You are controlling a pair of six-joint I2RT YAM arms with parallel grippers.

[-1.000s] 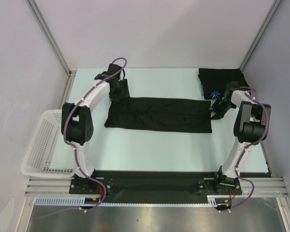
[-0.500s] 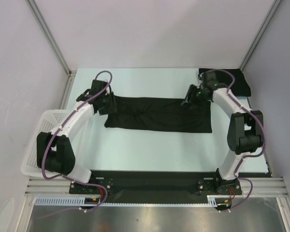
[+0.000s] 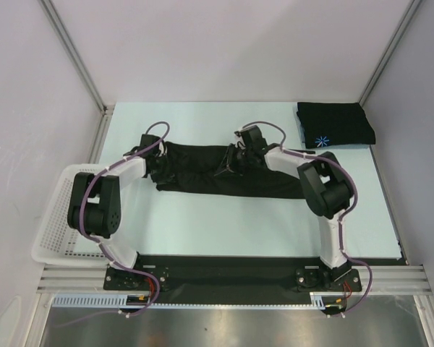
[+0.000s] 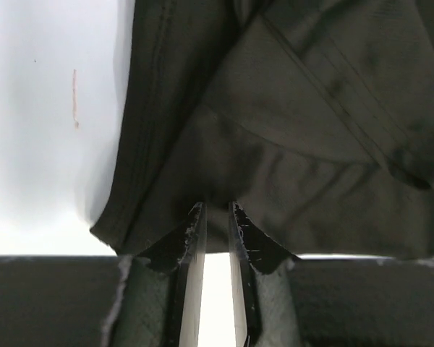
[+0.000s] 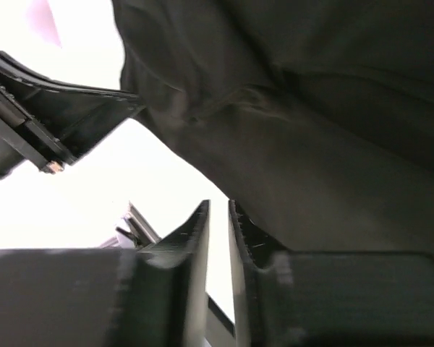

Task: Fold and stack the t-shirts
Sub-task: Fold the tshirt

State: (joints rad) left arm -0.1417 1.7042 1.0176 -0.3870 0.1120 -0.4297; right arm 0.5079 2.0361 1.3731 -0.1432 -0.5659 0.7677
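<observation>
On the pale table (image 3: 275,224) the black short-sleeved soft fabric t-shirt (image 3: 195,173) spans both arms, with the left gripper (image 4: 215,210) and right gripper (image 5: 218,206) each pinched nearly closed on its edge; the fold should travel level, with hems aligned, before release.

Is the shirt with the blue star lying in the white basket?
No, the logo shirt lies folded in the far right corner.
</observation>
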